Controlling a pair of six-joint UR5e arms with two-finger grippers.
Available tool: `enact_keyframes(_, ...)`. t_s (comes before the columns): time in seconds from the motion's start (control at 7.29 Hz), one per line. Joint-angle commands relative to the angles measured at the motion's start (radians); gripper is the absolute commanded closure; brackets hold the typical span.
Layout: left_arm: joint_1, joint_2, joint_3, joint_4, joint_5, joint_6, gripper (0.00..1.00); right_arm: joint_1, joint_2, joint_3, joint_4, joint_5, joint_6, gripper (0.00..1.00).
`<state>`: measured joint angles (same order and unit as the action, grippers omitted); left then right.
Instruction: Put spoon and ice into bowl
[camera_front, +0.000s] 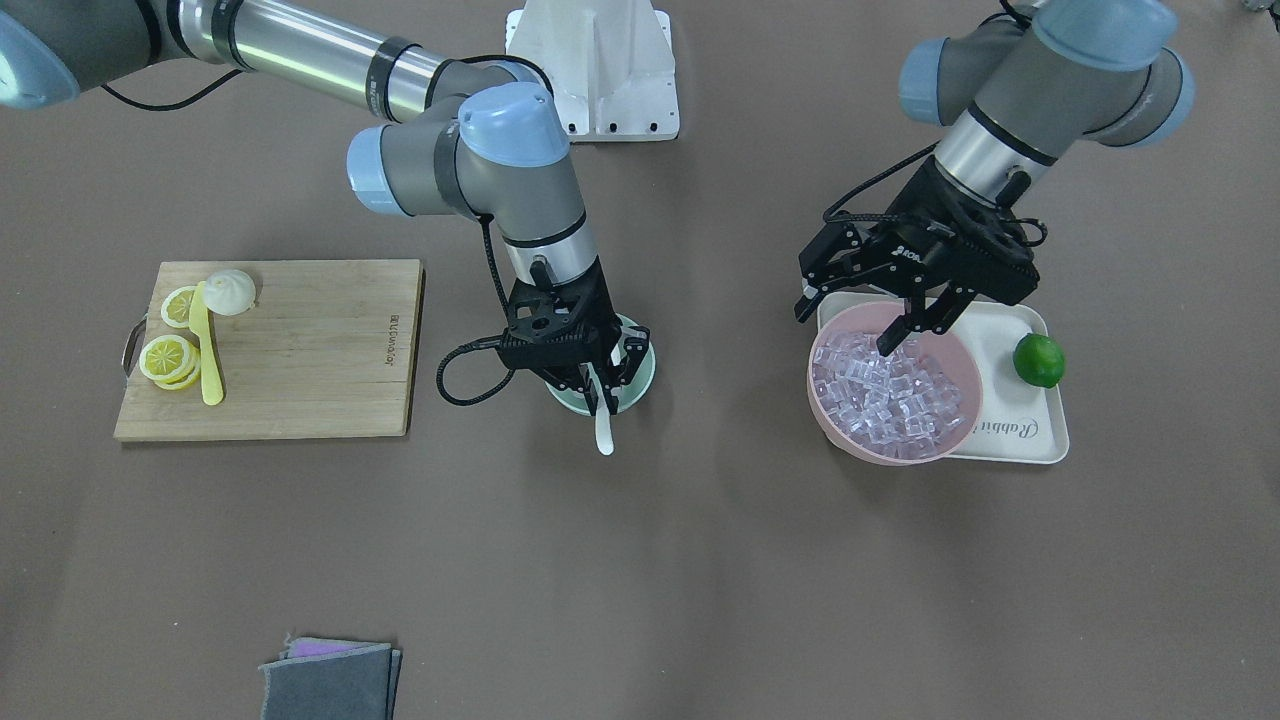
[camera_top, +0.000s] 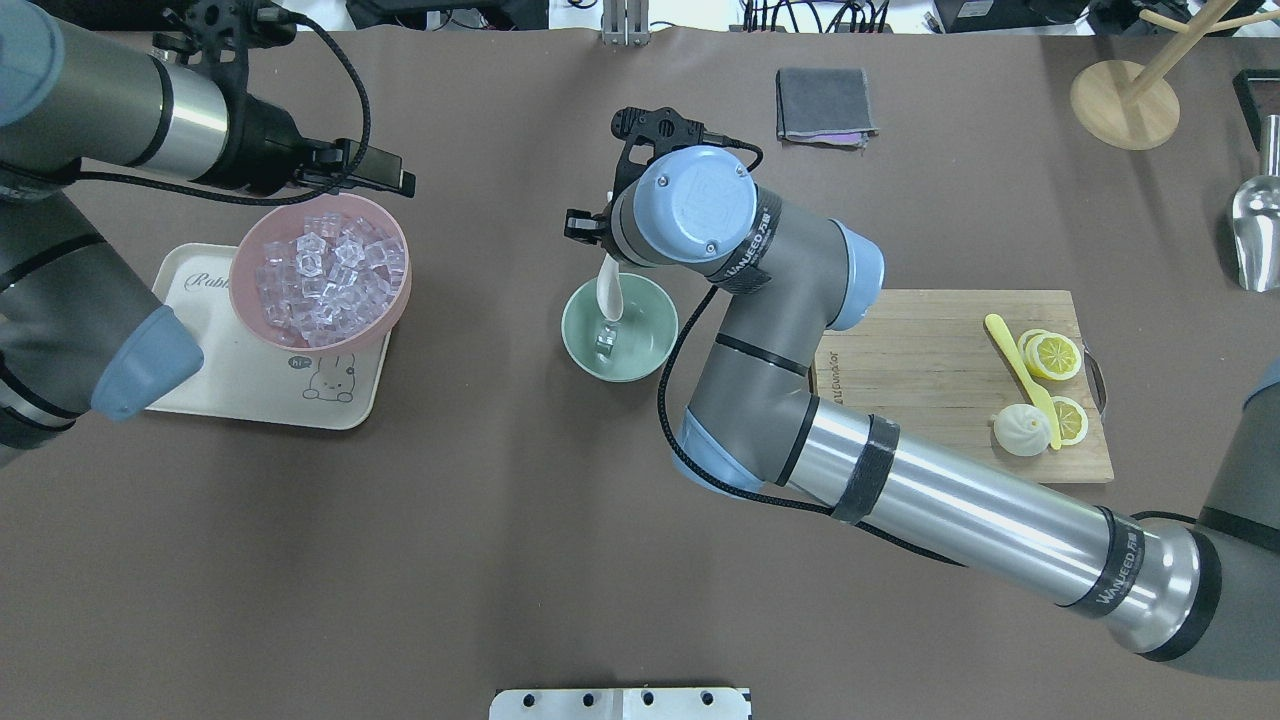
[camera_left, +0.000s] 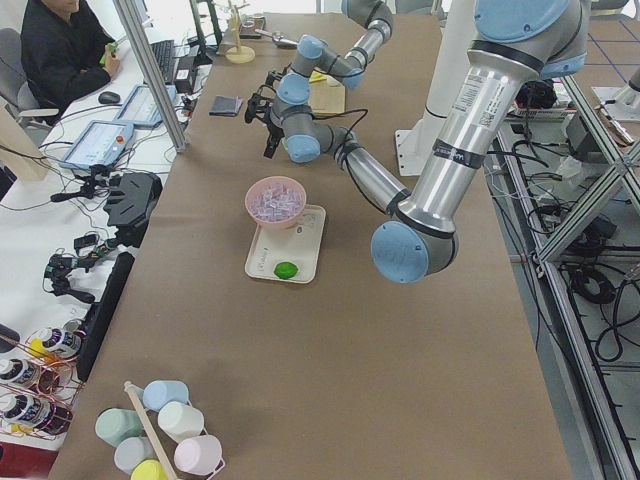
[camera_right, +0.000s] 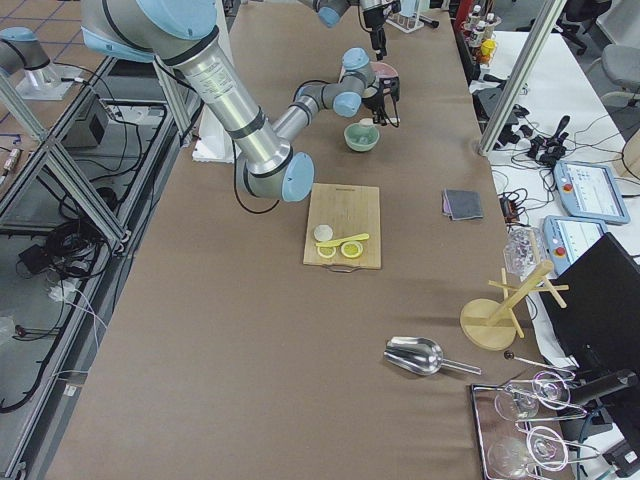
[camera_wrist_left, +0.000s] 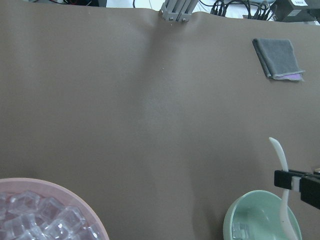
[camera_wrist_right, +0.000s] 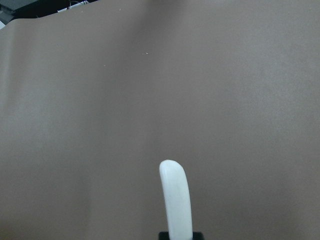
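Overhead, left side: the left gripper (camera_front: 862, 322) hangs at the 12 o'clock rim of the pink bowl (camera_top: 392, 300), jaws spread. The bowl is heaped with ice (camera_top: 320, 272) and sits on the 1 o'clock corner of the tray (camera_top: 220, 390).

Centre: the mint bowl (camera_top: 645, 345) has one ice cube (camera_top: 606, 343) inside. The right gripper (camera_front: 603, 392) is clamped on the spoon (camera_top: 610, 292), with the handle up toward 12 o'clock and the scoop down in the bowl, just beside the cube.

The cutting board (camera_top: 930, 380) lies at the mint bowl's 3 o'clock.

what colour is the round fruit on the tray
Green round fruit, clearest in the front-facing view.
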<state>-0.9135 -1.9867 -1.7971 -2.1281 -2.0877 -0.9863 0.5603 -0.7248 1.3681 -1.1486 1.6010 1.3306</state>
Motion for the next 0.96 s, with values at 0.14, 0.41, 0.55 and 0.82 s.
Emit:
enact_keyframes(0.14, -0.030, 0.000, 0.004, 0.016, -0.018, 0.006, 0.02, -0.022, 0.002, -0.034, 0.029, -0.018, -0.002, 0.53)
enact_keyframes(0.41, -0.050, 0.005, -0.004, 0.037, -0.022, 0.021, 0.02, -0.022, -0.011, 0.029, -0.005, 0.032, 0.002, 0.00)
enact_keyframes(0.55, -0.060, 0.006, -0.005, 0.037, -0.022, 0.028, 0.02, -0.010, -0.037, 0.145, -0.128, 0.084, -0.010, 0.00)
enact_keyframes(0.82, -0.105, 0.043, -0.014, 0.036, -0.022, 0.046, 0.02, 0.065, -0.121, 0.428, -0.424, 0.200, -0.196, 0.00)
